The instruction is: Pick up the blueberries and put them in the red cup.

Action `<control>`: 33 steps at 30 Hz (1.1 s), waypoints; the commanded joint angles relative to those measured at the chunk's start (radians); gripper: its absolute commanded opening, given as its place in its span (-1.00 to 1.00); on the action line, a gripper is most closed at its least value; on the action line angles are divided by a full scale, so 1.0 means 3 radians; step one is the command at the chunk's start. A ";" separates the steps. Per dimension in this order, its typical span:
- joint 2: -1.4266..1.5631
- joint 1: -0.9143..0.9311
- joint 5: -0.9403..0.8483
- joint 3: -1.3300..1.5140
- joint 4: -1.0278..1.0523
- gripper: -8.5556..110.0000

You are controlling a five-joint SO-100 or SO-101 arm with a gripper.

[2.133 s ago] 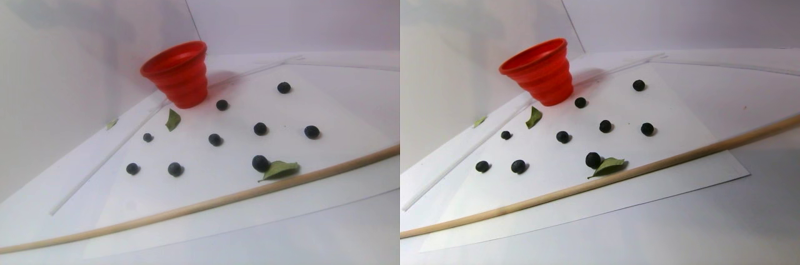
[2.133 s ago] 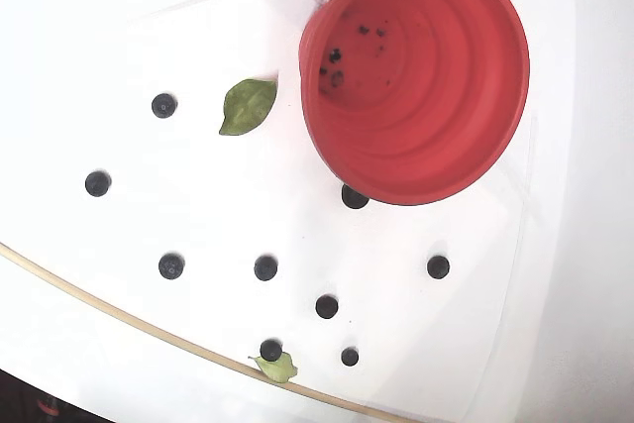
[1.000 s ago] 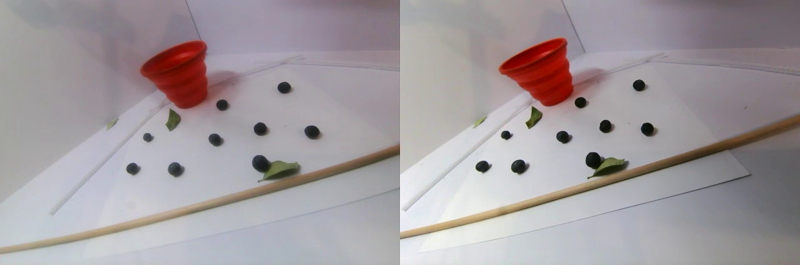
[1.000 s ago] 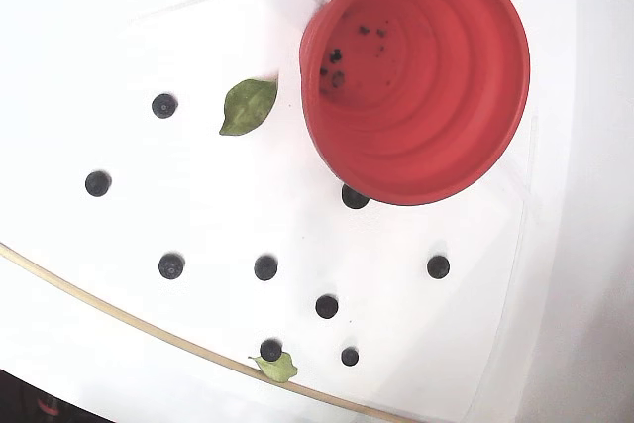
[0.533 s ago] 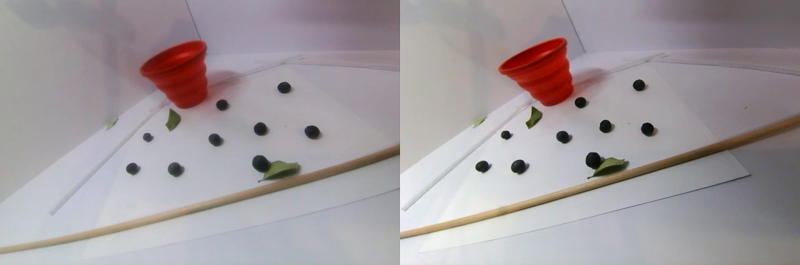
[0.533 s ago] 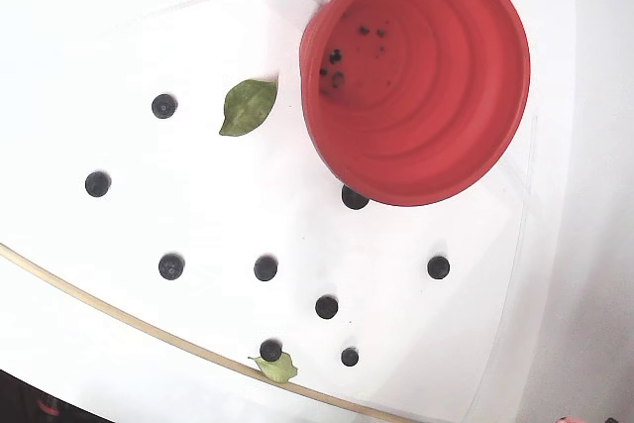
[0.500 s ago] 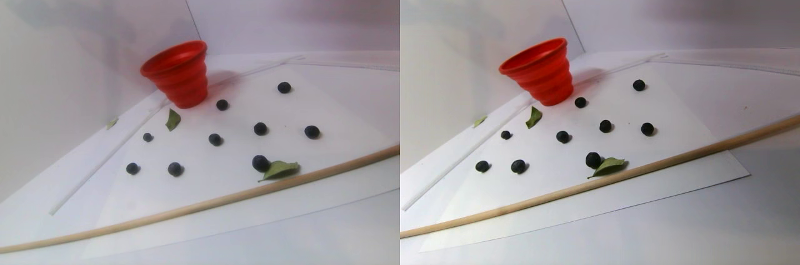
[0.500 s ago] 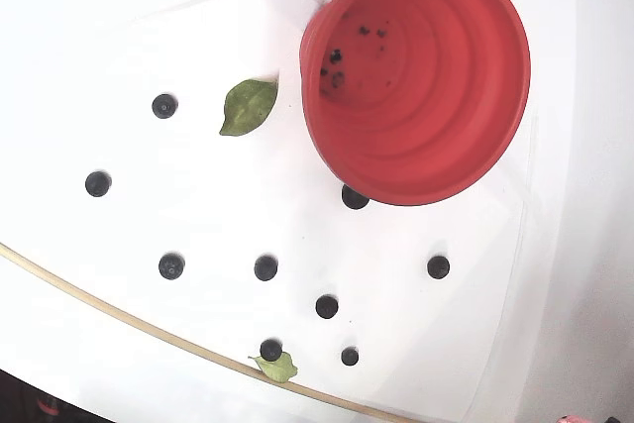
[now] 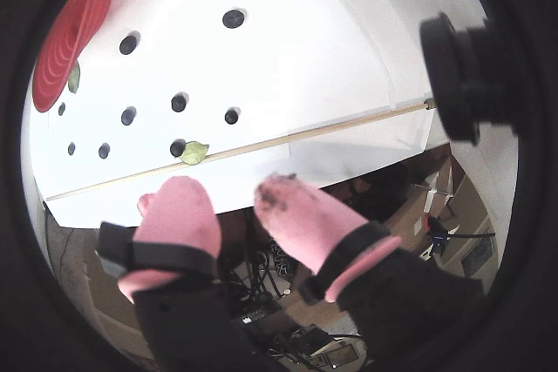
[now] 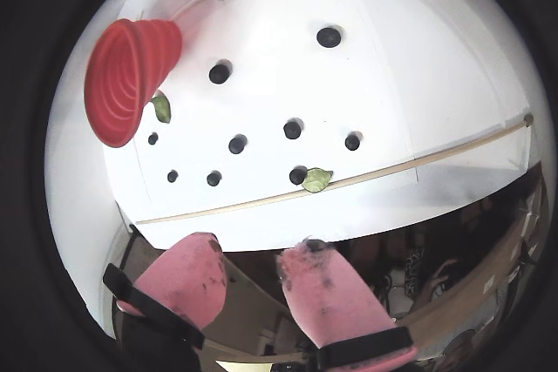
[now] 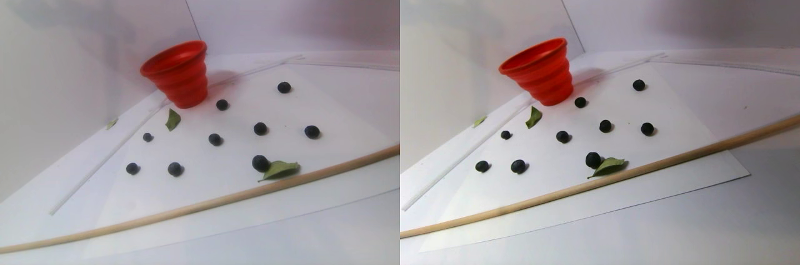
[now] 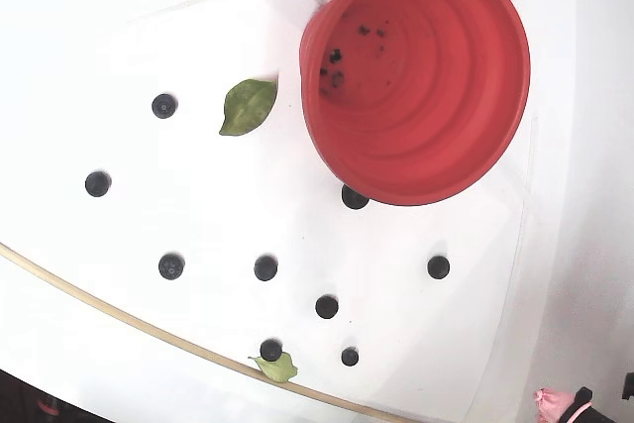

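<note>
Surface: a white paper sheet (image 11: 206, 196) over a white table, a thin wooden rod (image 11: 187, 210) lying across its near edge.
Room: plain white walls meet in a corner behind the red cup (image 11: 177, 72); cluttered floor shows below the table edge in both wrist views.
Blueberries (image 12: 265, 267): nine scattered on the sheet, one touching a green leaf (image 12: 278, 368) by the rod.
Cup: upright at the sheet's far corner, dark specks inside.
Gripper (image 10: 253, 263): pink-padded fingers (image 9: 179, 206) spread apart, empty, beyond the table edge.

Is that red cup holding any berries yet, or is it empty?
Empty of whole berries: the fixed view into the red cup shows only dark specks at its bottom.
</note>
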 commanded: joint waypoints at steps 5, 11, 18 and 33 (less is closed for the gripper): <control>-0.0066 0.0092 -0.0097 0.0026 -0.0230 -0.65; -0.0184 0.0143 -0.0153 0.0112 -0.0409 -0.65; -0.0291 0.0194 -0.0205 0.0169 -0.0593 -0.64; -0.0752 0.0332 -0.0312 0.0225 -0.1094 -0.63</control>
